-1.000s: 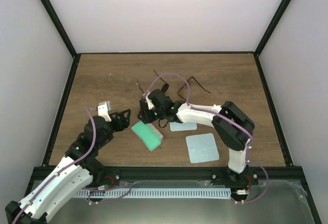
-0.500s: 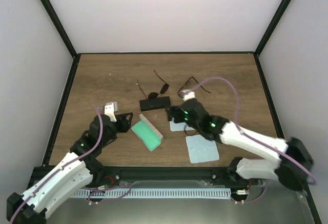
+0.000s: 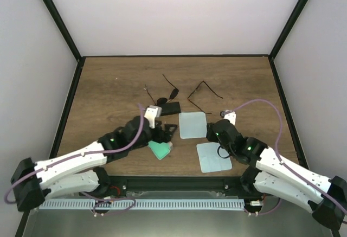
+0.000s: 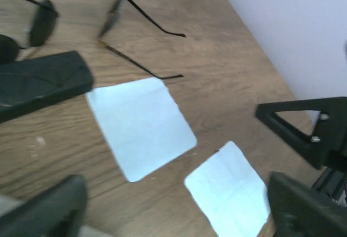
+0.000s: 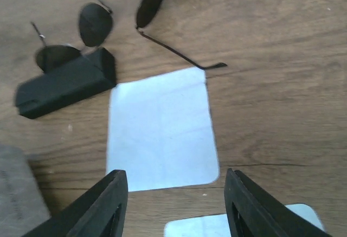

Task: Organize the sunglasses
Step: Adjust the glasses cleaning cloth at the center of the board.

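Note:
Two pairs of sunglasses lie at the back of the table. One pair (image 3: pixel 172 92) (image 5: pixel 95 24) rests against a black case (image 3: pixel 165 108) (image 5: pixel 66 85). The other pair (image 3: pixel 201 90) (image 5: pixel 150 6) (image 4: pixel 115 13) lies just to its right with its arms spread. My left gripper (image 3: pixel 169 130) (image 4: pixel 176 215) hangs open over the wood in front of the black case, nothing between its fingers. My right gripper (image 3: pixel 210 133) (image 5: pixel 179 210) is open too, low over the near edge of a light blue cloth (image 3: pixel 193 124) (image 5: pixel 160 128), holding nothing.
A second light blue cloth (image 3: pixel 213 156) (image 4: pixel 230 188) lies nearer the front. A grey case with a green lining (image 3: pixel 160 149) sits under my left wrist. The two grippers face each other across the first cloth. Black frame posts edge the table.
My right arm has let go of the black case and drawn back to the right front. My left arm has reached forward and right, over the green-lined case. The first cloth now shows whole.

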Action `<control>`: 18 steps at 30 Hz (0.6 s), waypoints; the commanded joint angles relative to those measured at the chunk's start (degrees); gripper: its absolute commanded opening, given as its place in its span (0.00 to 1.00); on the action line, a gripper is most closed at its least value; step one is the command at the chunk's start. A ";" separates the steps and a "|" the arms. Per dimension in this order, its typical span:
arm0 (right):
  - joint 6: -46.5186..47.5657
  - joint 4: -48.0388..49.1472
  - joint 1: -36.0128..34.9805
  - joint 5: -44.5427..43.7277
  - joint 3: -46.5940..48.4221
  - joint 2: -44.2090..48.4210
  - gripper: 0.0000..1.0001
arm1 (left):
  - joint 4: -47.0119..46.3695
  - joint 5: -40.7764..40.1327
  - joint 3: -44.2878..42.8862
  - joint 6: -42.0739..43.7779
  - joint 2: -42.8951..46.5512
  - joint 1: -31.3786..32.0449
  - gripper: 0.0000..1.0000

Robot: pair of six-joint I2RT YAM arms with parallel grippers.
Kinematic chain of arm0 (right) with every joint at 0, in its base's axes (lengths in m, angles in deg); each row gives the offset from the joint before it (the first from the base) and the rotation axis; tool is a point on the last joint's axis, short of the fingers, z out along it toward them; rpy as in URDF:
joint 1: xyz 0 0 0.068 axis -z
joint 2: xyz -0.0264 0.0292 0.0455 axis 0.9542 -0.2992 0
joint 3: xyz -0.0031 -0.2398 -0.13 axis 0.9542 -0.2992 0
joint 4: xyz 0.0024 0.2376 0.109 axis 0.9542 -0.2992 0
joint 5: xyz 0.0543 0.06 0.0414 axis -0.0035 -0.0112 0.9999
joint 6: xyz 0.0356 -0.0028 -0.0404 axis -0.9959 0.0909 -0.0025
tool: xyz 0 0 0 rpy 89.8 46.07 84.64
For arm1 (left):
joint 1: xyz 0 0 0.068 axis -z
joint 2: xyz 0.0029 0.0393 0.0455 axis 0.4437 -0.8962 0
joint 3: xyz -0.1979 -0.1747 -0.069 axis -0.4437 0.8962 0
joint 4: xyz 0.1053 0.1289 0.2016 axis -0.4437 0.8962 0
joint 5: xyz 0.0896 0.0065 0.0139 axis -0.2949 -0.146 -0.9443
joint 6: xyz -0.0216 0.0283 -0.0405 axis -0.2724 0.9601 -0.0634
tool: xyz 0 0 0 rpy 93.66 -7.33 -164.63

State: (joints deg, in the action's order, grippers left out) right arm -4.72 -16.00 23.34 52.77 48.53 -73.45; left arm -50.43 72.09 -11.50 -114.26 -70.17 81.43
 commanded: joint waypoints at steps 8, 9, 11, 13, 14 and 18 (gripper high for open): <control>5.60 1.14 9.53 12.76 -0.86 -12.11 0.58 | -1.59 -11.54 -7.01 0.81 -11.52 6.82 1.00; 5.85 1.35 10.02 13.62 -0.89 -13.30 0.57 | -1.57 -11.88 -6.93 0.70 -11.53 6.84 1.00; 6.87 3.17 11.19 16.54 -1.76 -15.36 0.56 | -1.19 -12.37 -6.73 0.72 -11.72 6.87 1.00; 7.24 3.74 11.87 17.64 -2.06 -17.18 0.52 | -0.49 -12.35 -6.27 0.91 -11.77 6.75 1.00; 7.22 3.65 11.92 17.84 -2.06 -18.05 0.51 | -0.29 -12.30 -5.74 1.09 -11.73 6.70 1.00; 6.03 3.37 11.92 20.82 -3.06 -19.61 0.50 | 0.43 -11.90 -4.23 1.61 -11.51 6.63 1.00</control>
State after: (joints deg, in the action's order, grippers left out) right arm 1.47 -13.45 34.81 69.69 46.26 -92.25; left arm -51.18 61.05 -16.75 -113.97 -82.17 88.20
